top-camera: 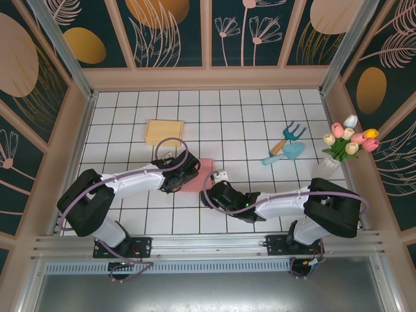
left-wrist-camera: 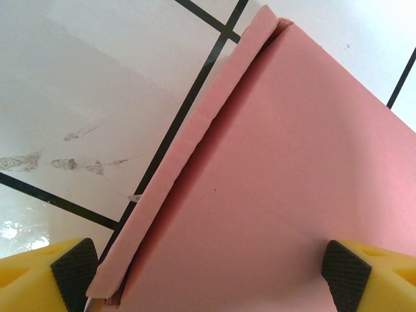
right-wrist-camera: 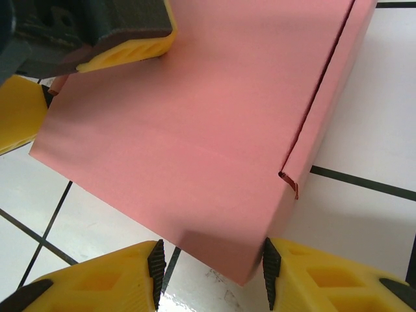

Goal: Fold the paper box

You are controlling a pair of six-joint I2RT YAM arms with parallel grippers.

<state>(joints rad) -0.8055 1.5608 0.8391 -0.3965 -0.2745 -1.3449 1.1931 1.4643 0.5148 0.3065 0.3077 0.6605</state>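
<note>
At near corner of pink box (right-wrist-camera: 195, 130), right claw (right-wrist-camera: 212, 266) astride, one pad either side; gripping or not, cannot tell. Pink box flat on worktop (top-camera: 247, 123), near centre. At its left edge, left claw (left-wrist-camera: 211, 270) released, spread wide over a folded flap (left-wrist-camera: 188, 149). Farther back, yellow box (top-camera: 164, 131), well apart.

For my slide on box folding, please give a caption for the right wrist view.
Right fingers straddle one corner of the pink paper box on the white tiled table.
</note>
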